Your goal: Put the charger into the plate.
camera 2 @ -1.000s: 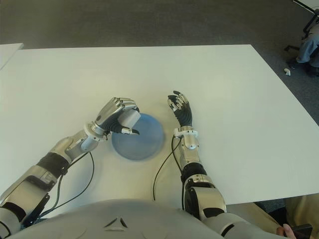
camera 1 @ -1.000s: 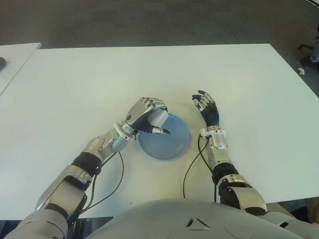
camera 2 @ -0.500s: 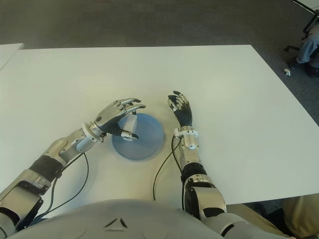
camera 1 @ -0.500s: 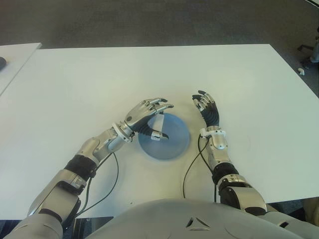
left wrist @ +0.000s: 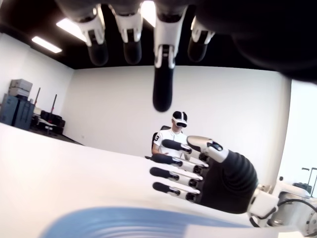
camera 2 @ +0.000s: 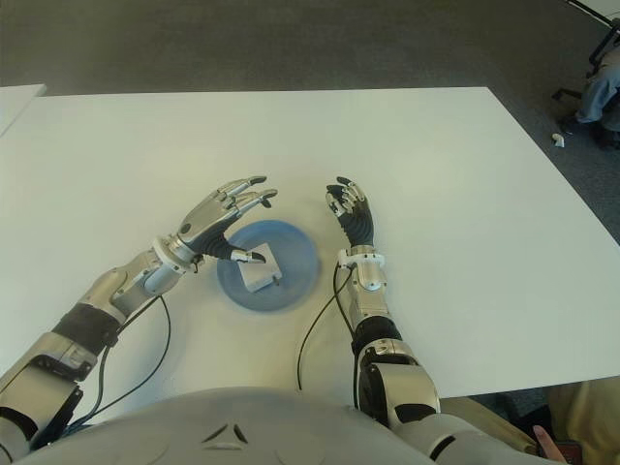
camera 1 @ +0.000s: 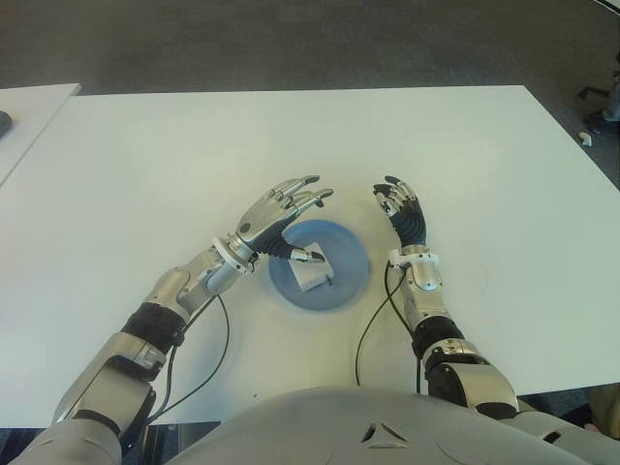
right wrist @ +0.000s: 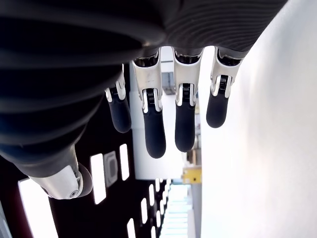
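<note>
A white charger (camera 1: 312,275) lies inside the round blue plate (camera 1: 345,279) on the white table. My left hand (camera 1: 287,215) hovers over the plate's left rim with its fingers spread and nothing held. In the left wrist view the plate's rim (left wrist: 114,220) shows below the spread fingers (left wrist: 162,84). My right hand (camera 1: 403,213) shows to the right of the plate, its fingers relaxed and empty; it also appears in the left wrist view as the right hand (left wrist: 213,171).
The white table (camera 1: 174,165) stretches wide on all sides of the plate. A second table's corner (camera 1: 24,107) shows at the far left. A person wearing a headset (left wrist: 173,136) sits beyond the table in the left wrist view.
My left hand opened from a fist around the charger. The charger dropped out and now lies in the plate. The right hand stayed still.
</note>
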Robot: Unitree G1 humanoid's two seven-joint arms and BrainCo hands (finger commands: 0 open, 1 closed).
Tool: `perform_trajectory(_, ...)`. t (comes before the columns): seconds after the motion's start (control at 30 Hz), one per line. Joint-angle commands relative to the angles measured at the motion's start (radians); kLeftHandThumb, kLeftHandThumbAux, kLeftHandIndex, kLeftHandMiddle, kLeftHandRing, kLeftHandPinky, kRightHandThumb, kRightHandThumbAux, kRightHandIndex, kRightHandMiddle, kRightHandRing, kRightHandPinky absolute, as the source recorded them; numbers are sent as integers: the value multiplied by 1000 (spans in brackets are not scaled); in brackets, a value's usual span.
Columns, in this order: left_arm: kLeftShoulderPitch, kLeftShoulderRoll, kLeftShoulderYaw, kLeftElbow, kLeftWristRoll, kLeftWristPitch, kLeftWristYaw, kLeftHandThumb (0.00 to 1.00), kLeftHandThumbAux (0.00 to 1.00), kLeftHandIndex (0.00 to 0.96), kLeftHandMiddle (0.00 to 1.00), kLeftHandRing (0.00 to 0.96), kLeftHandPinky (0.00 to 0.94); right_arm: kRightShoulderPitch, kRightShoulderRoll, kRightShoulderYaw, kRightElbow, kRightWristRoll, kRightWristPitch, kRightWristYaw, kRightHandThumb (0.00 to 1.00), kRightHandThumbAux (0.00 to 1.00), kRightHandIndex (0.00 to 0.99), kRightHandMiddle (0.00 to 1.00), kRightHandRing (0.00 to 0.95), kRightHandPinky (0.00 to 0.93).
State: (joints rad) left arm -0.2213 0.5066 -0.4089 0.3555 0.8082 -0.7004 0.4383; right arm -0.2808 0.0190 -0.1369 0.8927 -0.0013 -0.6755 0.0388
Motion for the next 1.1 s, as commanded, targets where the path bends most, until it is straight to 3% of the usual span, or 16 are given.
perform_trajectory(0.03,20,3,7,-2,53,35,38,154,224,0,0,0,0,203,29,-25,166,41,50,19,0,615,211,352,292,213)
perform_trajectory(0.53,17,3,30,45,28,20,109,129,274,0,0,0,0,200,35,-47,182,61,59,46,0,608,215,362,295,193)
perform_trajectory(0.73,24,-71,94,118,-252,-52,10,88,330,0,0,0,0,198,35,-49,188,53,51,45,0,605,226,363,293,208)
perform_trajectory(0.87,17,-133,143,200,-539,-84,-150,82,387,4,10,0,0,196,35,-49,188,49,52,43,0,610,225,363,293,213)
perform_trajectory(0.93,-9,-188,202,280,-716,-70,-258,77,433,11,20,0,0,197,34,-50,187,49,54,43,0,611,221,364,296,215)
perform_trajectory(1.1,-23,-286,309,345,-969,-29,-415,62,495,10,22,0,0,197,32,-50,189,47,55,42,0,618,216,368,303,229)
